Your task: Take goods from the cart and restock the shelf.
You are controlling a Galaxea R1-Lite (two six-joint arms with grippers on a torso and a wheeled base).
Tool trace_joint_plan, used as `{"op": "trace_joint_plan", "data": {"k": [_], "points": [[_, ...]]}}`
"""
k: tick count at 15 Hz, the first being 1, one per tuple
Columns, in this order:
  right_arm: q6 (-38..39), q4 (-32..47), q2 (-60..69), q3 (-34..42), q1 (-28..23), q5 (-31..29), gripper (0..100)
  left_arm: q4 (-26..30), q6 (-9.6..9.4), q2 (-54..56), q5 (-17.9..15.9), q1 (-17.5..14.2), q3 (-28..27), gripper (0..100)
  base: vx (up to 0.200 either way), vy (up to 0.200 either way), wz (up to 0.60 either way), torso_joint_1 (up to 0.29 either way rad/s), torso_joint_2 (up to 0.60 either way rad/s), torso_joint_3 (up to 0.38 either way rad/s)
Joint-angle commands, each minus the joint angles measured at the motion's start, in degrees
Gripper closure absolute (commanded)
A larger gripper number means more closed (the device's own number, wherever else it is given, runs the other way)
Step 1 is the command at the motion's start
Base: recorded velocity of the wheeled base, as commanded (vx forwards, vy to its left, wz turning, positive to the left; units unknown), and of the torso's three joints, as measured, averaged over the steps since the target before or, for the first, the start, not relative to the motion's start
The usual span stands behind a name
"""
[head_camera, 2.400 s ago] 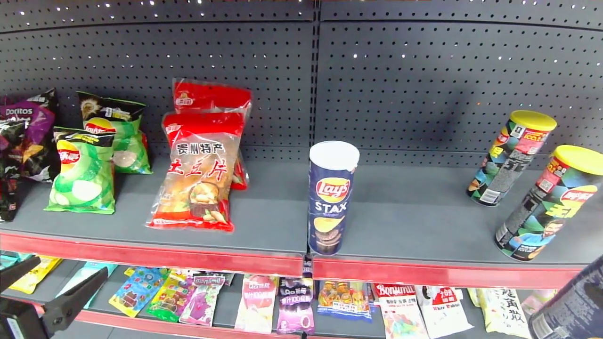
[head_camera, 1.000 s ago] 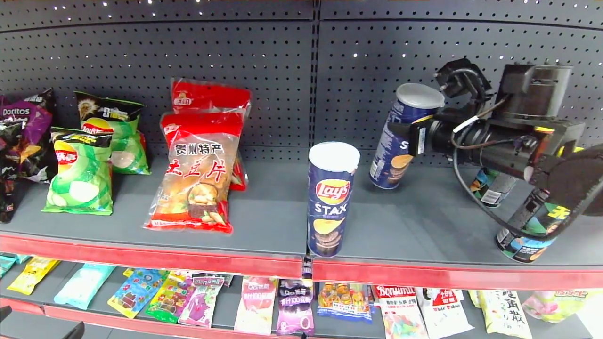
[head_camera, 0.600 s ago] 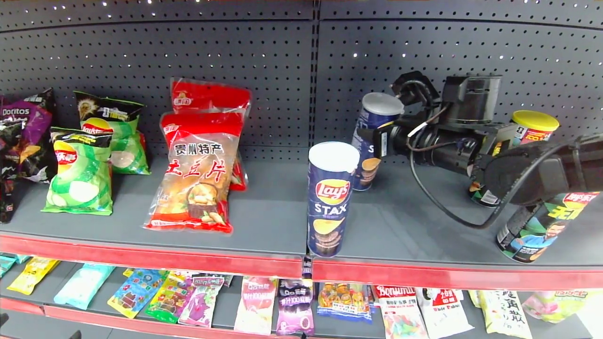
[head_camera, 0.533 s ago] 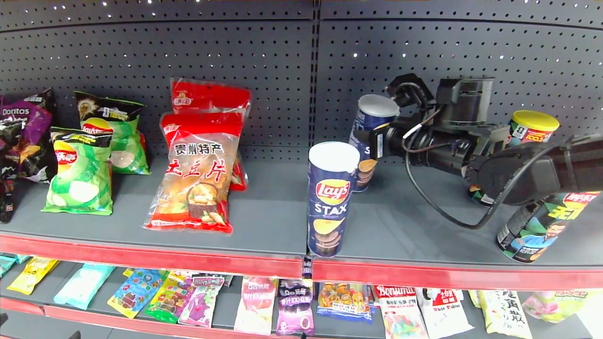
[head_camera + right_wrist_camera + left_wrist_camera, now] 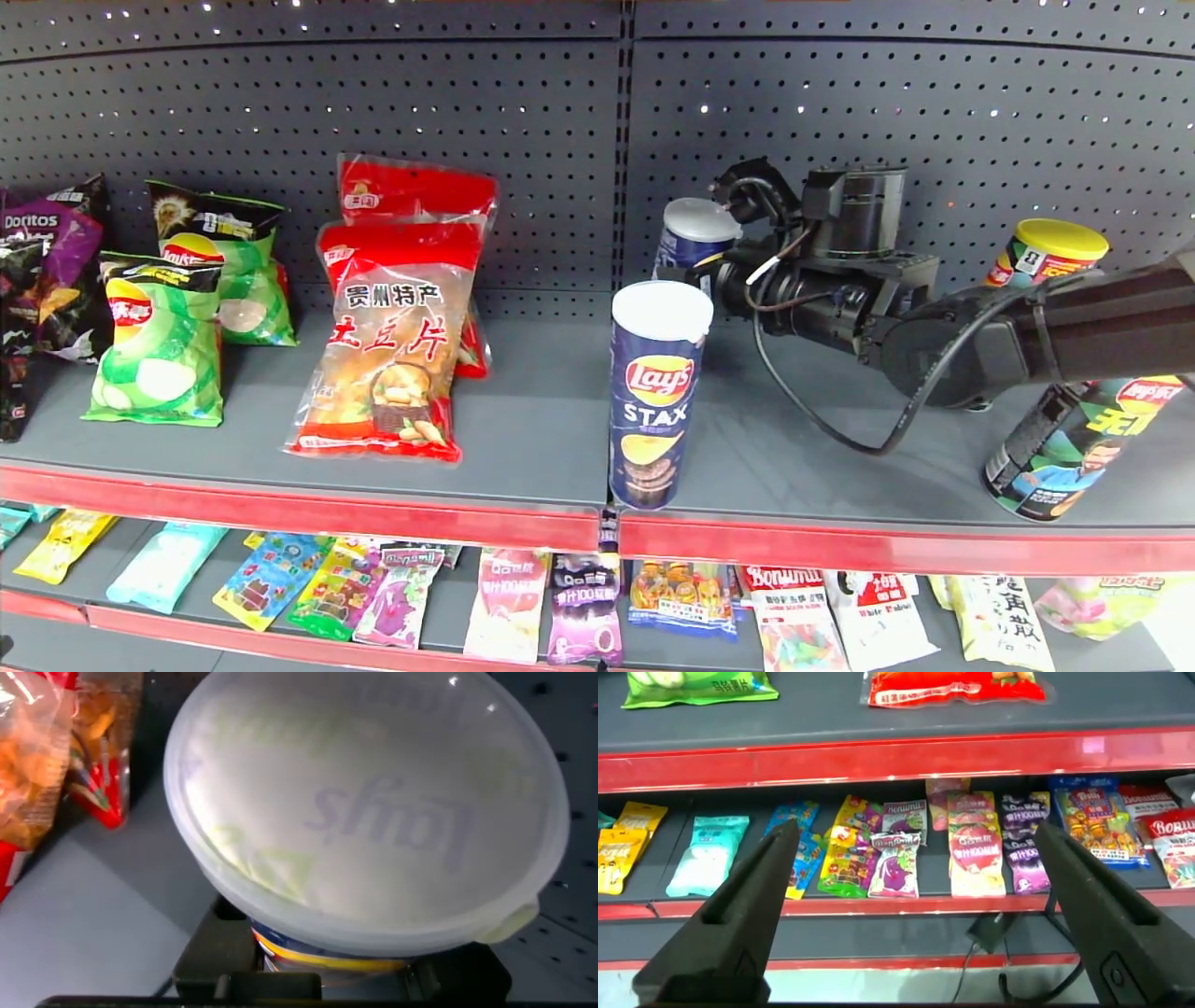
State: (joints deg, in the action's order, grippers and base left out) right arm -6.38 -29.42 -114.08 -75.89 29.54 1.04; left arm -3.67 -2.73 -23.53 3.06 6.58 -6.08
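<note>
My right gripper (image 5: 689,269) is shut on a dark blue chips can (image 5: 693,233) with a pale lid. It holds the can at the back of the grey shelf (image 5: 523,439), just behind and right of an identical can (image 5: 658,392) standing at the front edge. The front can hides the held can's base. In the right wrist view the held can (image 5: 364,812) shows lid-on, with my right gripper (image 5: 327,966) clamped below the lid. My left gripper (image 5: 915,829) hangs open and empty, low in front of the lower shelf (image 5: 878,924).
Two red-topped crisp bags (image 5: 392,336) lie left of the cans. Green chip bags (image 5: 163,341) and dark bags lie farther left. Two yellow-lidded cans (image 5: 1083,439) lean at the right, behind my arm. Small candy packets (image 5: 509,597) line the lower shelf.
My right arm rose from the lower right with the can and carried it left and back, behind the standing can. My left gripper dropped out of the head view.
</note>
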Motion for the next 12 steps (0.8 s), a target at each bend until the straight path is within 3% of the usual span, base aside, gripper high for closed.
{"op": "trace_joint_plan", "data": {"k": [1, 12], "points": [[-0.04, -0.03, -0.44, -0.75, 0.52, 0.02, 100, -0.02, 0.01, 0.15, 0.02, -0.08, 0.11, 0, 0.0, 0.0, 0.0, 0.0, 0.0, 0.0], [1.19, 0.06, -1.58, -0.75, 2.81, -1.12, 100, -0.02, 0.01, 1.82, 0.02, 0.01, 0.19, 0, 0.0, 0.0, 0.0, 0.0, 0.0, 0.0]]}}
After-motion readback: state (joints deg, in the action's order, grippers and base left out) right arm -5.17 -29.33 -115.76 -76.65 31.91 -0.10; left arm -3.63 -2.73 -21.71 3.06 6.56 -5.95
